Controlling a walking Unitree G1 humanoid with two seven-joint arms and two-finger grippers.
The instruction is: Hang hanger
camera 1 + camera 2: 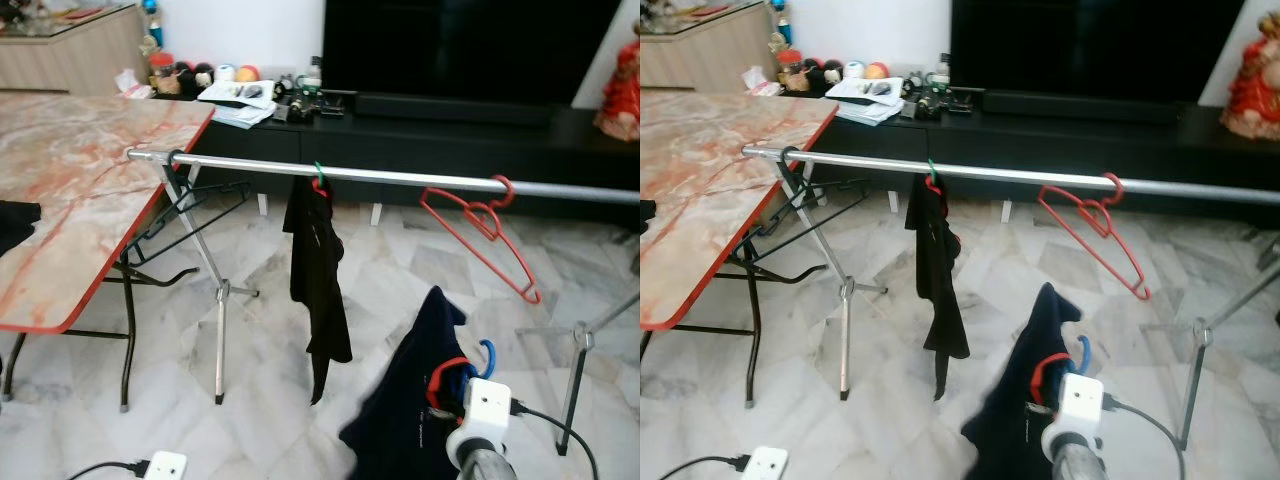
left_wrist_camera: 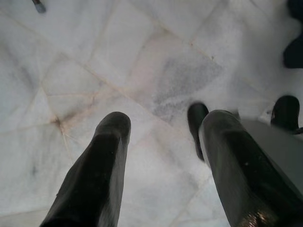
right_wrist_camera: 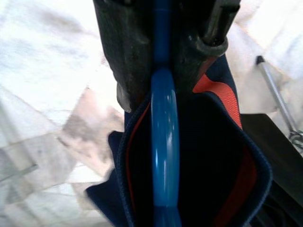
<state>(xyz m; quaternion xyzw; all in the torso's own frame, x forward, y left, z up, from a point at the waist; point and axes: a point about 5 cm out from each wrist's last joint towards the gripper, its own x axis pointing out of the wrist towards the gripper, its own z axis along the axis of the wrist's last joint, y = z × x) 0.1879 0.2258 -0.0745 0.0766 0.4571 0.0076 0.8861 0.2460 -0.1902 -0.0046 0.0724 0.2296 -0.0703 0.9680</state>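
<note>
A silver clothes rail (image 1: pixel 400 178) runs across the room on tripod legs. A black garment (image 1: pixel 317 285) hangs from it on a green hook, and an empty red hanger (image 1: pixel 485 235) hangs tilted further right. Below the rail, my right gripper (image 3: pixel 163 61) is shut on a blue hanger (image 3: pixel 164 142) that carries a navy garment (image 1: pixel 405 395) with an orange collar. The blue hook (image 1: pixel 487 352) shows above my right wrist. My left gripper (image 2: pixel 161 127) hangs open over the marble floor with nothing between its fingers.
A marble-topped folding table (image 1: pixel 70 190) with a red edge stands at the left. A black TV bench (image 1: pixel 440 135) with clutter runs along the far wall under a dark screen. A tripod leg (image 1: pixel 222 290) stands near the table, another leg (image 1: pixel 578 375) at the right.
</note>
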